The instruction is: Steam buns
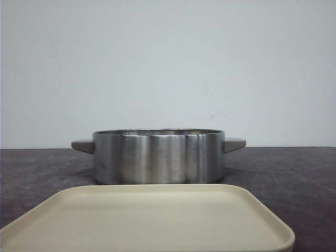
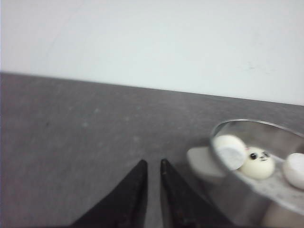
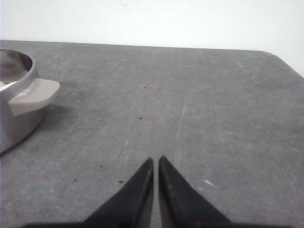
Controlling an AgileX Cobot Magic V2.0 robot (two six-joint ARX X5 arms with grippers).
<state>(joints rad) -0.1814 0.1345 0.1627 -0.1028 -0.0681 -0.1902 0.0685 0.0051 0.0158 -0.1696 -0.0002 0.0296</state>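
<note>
Three white buns lie inside a steel pot (image 2: pixel 236 197) in the left wrist view. One bun (image 2: pixel 258 164) shows its black panda face, one (image 2: pixel 230 151) is tipped with its flat base showing, and one (image 2: pixel 296 170) is cut off by the frame edge. In the front view the pot (image 1: pixel 157 157) hides its contents. My left gripper (image 2: pixel 153 161) is shut and empty over the table beside the pot's handle (image 2: pixel 202 162). My right gripper (image 3: pixel 156 158) is shut and empty over the table, away from the pot's other handle (image 3: pixel 33 95).
A beige square tray (image 1: pixel 147 220) lies in front of the pot, close to the camera, with nothing on it. The table (image 3: pixel 199 95) is dark grey, and its far right corner shows in the right wrist view. A white wall stands behind.
</note>
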